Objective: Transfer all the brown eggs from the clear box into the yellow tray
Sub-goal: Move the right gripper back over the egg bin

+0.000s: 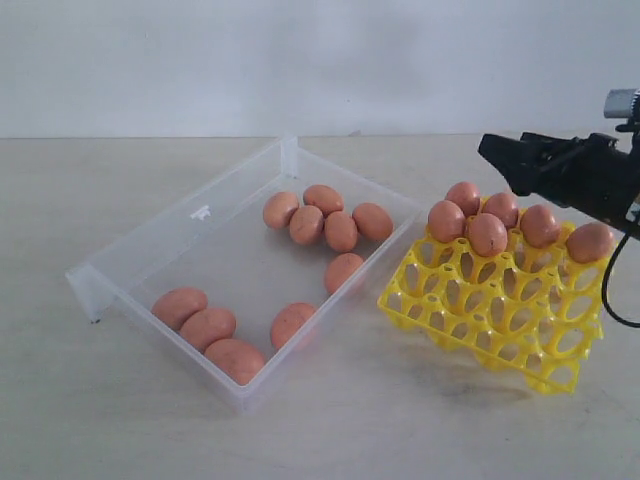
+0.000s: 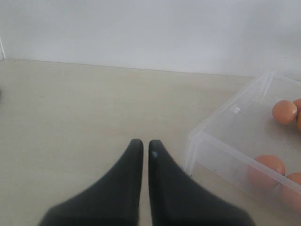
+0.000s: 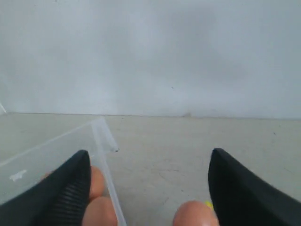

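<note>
Right gripper [image 1: 500, 155] is held released and empty above the tray [image 1: 500, 330], where six eggs [image 1: 487, 235] are seated; left gripper [image 2: 142, 143] is clenched near the box [image 1: 150, 240]

The left gripper [image 2: 141, 143] hangs over the table [image 2: 70, 108], jaws nearly together. A clear box [image 2: 225, 155] beside it holds brown eggs [image 2: 284, 111].

Bright, even, diffuse light. Soft shadow on the tabletop [image 1: 330, 420] under the yellow tray [image 1: 500, 310]. Both wrist views: left claw [image 2: 142, 142] and right claw [image 3: 149, 155] blurred, out of focus; slight overall softness.
</note>
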